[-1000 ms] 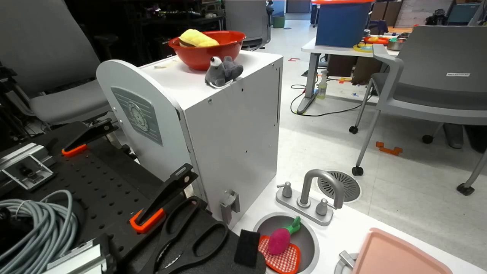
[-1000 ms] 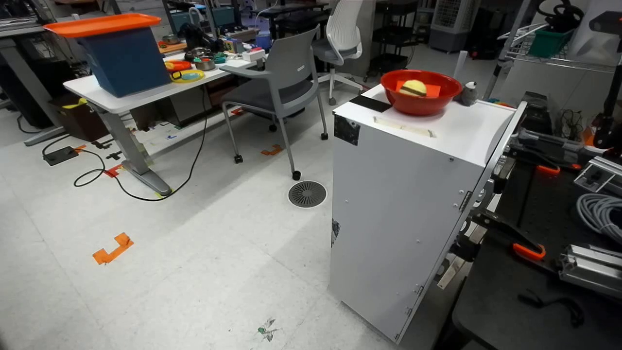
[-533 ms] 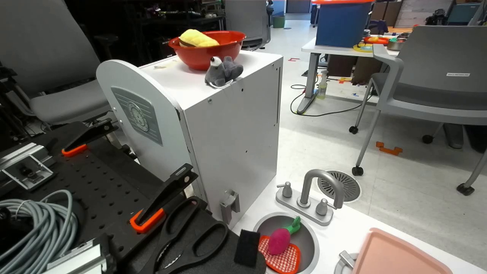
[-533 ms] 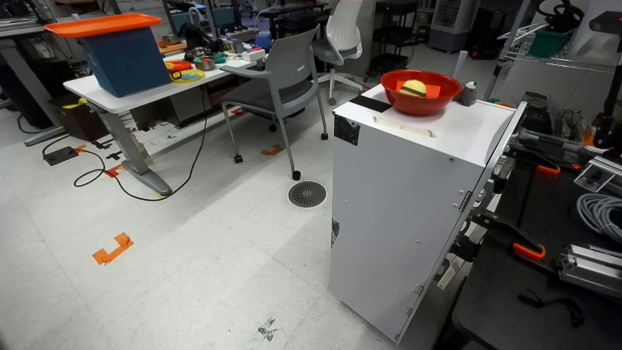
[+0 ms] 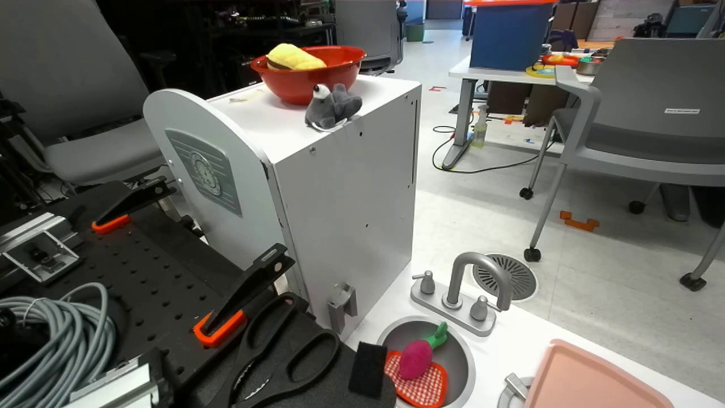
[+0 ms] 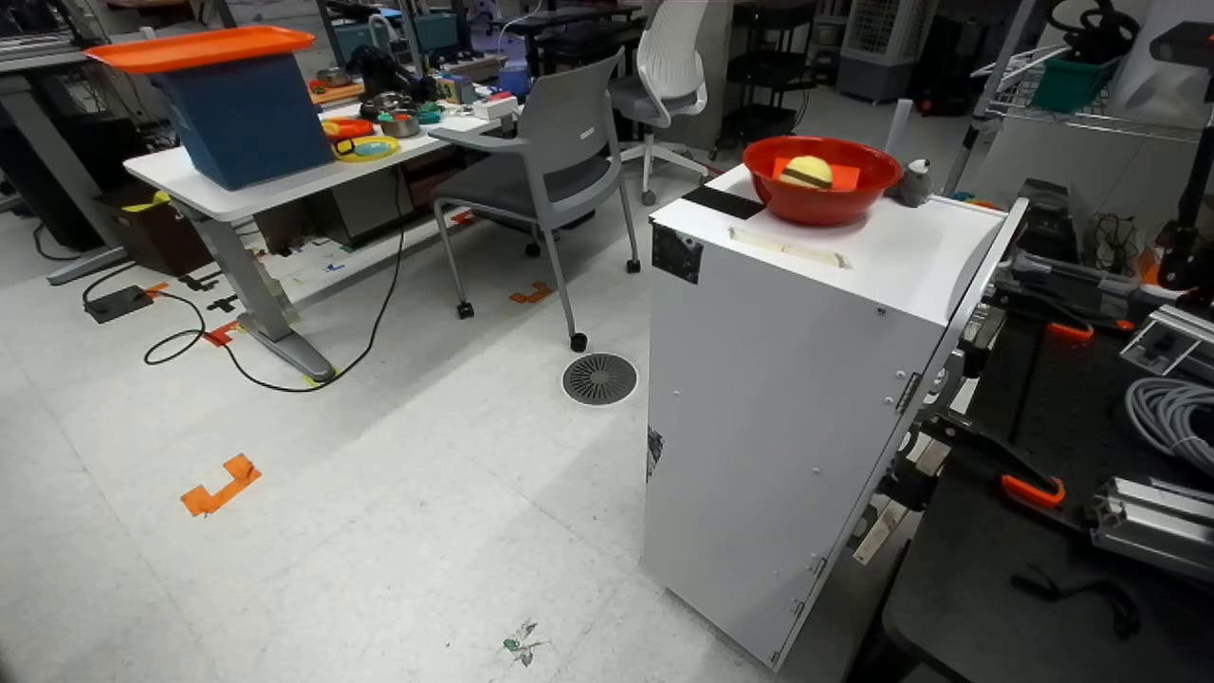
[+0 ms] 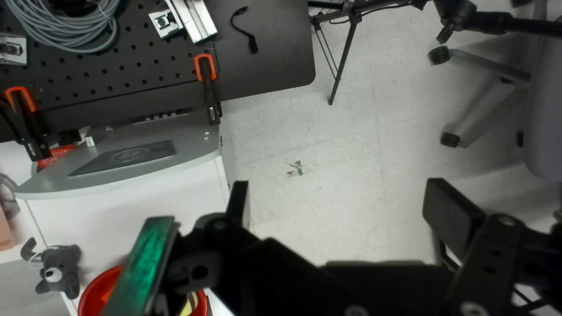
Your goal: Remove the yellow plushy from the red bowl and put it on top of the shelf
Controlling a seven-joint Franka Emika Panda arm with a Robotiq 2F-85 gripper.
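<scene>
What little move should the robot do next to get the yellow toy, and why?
Probably slide the open gripper sideways toward the red bowl before lowering. In the wrist view, its jaws stand wide apart with floor between them, while the bowl peeks out at the lower left. In both exterior views, the yellow plushy lies in that bowl.

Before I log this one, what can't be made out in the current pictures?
Yellow plushy: mostly hidden behind the gripper in the wrist view.
Red bowl: in the wrist view, the gripper covers part and the bottom edge cuts it off.
Orange patch inside it: in an exterior view, partly behind the yellow plushy; can't say what.
Chair label: too small to read in an exterior view.
</scene>
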